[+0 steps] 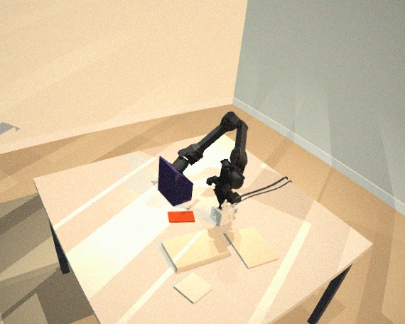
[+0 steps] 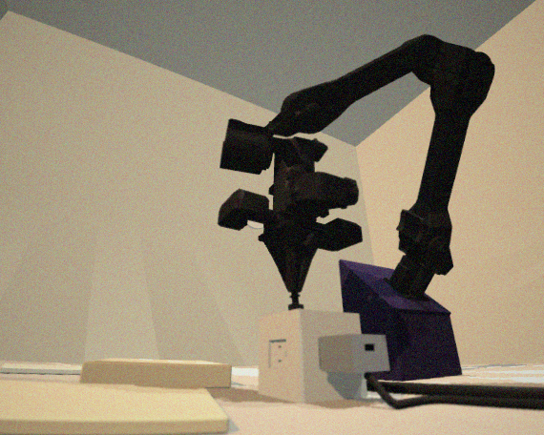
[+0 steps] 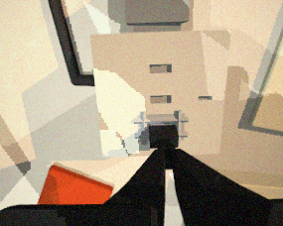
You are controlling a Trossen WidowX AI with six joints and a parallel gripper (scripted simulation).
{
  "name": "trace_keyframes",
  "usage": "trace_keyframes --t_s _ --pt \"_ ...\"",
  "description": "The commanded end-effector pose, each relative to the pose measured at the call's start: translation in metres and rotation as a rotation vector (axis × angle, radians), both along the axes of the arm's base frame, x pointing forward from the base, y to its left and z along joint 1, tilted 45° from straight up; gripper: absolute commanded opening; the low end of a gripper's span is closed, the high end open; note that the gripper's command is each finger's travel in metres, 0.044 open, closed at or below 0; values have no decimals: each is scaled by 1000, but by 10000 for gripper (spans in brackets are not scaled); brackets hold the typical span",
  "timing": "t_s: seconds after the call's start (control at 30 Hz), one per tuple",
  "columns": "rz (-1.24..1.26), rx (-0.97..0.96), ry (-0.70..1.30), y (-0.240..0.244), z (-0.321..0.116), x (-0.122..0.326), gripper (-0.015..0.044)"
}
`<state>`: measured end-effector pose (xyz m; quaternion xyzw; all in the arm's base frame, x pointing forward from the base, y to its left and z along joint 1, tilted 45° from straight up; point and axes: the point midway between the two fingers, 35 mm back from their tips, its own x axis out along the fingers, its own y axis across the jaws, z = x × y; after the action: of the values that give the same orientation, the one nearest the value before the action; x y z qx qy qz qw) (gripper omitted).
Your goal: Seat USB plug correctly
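Note:
The white power cube (image 1: 218, 217) (image 2: 282, 329) (image 3: 124, 55) stands upright on the table, with two free slots showing in its top in the wrist view. The black USB plug (image 2: 295, 302) (image 3: 163, 135) stands upright at the socket near one edge of the cube's top, beside a small grey bracket-like outline (image 3: 161, 119). My gripper (image 1: 221, 206) (image 2: 295, 290) (image 3: 167, 157) points straight down and is shut on the plug. The plug's black body is above the cube's top; its metal end is hidden, so its depth and which way round it sits cannot be told.
A grey adapter (image 2: 340, 353) (image 3: 158, 11) juts from the cube's side. Black cables (image 1: 263, 190) (image 2: 464, 388) run off beside it. An orange block (image 1: 181, 217) (image 3: 76, 188), a dark purple block (image 1: 173, 185) (image 2: 426, 343) and cream slabs (image 1: 196, 249) (image 1: 253, 249) are around the cube.

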<state>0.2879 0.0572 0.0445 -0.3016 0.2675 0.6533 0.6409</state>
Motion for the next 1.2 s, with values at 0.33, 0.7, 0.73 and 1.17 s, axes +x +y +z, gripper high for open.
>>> trace_keyframes --t_s 0.33,0.7,0.73,1.17 --pt "3 3 4 3 -1 0 0" --pt "-1 -1 0 0 0 0 52" --pt "-1 -1 0 0 0 0 79" --pt "-1 -1 0 0 0 0 95"
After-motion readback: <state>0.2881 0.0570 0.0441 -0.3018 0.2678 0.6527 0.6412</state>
